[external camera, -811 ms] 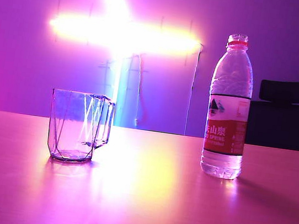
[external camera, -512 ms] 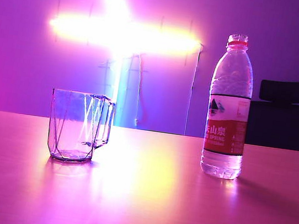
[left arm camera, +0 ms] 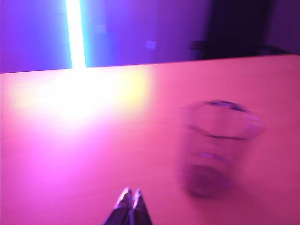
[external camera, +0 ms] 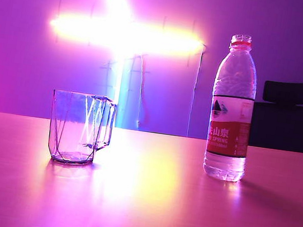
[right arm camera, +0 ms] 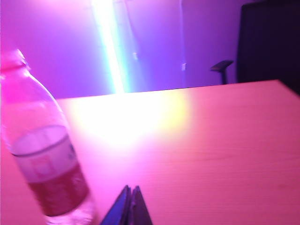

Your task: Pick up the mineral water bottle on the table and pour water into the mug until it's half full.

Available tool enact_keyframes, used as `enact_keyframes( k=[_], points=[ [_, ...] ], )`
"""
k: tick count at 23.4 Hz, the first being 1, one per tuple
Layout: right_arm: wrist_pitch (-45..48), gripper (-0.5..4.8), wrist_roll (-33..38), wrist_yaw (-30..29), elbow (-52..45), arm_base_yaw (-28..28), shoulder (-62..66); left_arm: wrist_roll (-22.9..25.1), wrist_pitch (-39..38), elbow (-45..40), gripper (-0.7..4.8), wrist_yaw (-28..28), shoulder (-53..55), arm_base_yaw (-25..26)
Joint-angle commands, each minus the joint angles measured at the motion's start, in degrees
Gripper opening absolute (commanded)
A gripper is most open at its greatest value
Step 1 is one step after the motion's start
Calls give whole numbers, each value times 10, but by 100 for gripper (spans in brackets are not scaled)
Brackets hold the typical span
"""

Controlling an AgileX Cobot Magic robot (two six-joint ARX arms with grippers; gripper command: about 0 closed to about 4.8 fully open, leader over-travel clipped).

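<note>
left gripper (left arm camera: 131, 194): fingers pressed together, mug (left arm camera: 216, 146) ahead and off to one side | right gripper (right arm camera: 130, 191): fingers together, nothing held, mineral water bottle (right arm camera: 42, 154) beside the tips, uncapped, upright on table (external camera: 144, 203) | risk: bottle could be toppled if approached with fingers unopened

The exterior camera sits low, near tabletop height, facing level across the glossy pink-purple table (external camera: 144, 203) toward a wall with glowing light strips (external camera: 126, 34). It takes in both the clear faceted glass mug (external camera: 79, 129) and the tall clear plastic bottle with red label (external camera: 232, 108). The left wrist camera looks forward and down past its fingertips at the mug (left arm camera: 215, 145), close and blurred. The right wrist camera faces likewise, with the bottle (right arm camera: 44, 154) close at the frame's edge.
</note>
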Motion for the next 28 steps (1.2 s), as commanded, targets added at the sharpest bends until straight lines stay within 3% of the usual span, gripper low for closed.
enact_keyframes(
  k=[1, 6, 9, 12, 14, 15, 16, 17, 20, 22, 28],
  points=[
    [40, 8, 83, -35, -2, 0, -1, -1, 3, 2, -2, 4, 9, -88],
    [41, 29, 88, -96, 19, 0, 1, -1, 3, 2, -2, 5, 24, -168],
    [8, 38, 87, -98, 47, 0, 1, -1, 3, 2, -2, 5, 32, -195],
    [-7, 129, 85, -99, 73, 1, 3, -1, 3, 2, -2, 4, 32, -204],
    [-5, 221, 83, -103, 75, 1, 14, -1, 3, 2, -2, 4, 32, -204],
    [-4, 300, 83, -103, 75, 1, 26, -1, 3, 2, -2, 4, 32, -204],
    [2, 451, 82, -106, 75, 1, 57, -1, 3, 2, -2, 4, 32, -204],
    [11, 479, 75, -112, 75, 1, 82, -1, 3, 2, -2, 4, 32, -204],
    [101, 479, -8, -166, 75, 21, 215, -1, 3, 2, -2, 4, 32, -204],
    [186, 479, -52, -166, 75, 56, 313, -1, 3, 2, -2, 4, 32, -204],
    [535, 479, -74, -143, 82, 111, 654, -1, 3, 2, -2, 4, 32, -204]
  ],
)
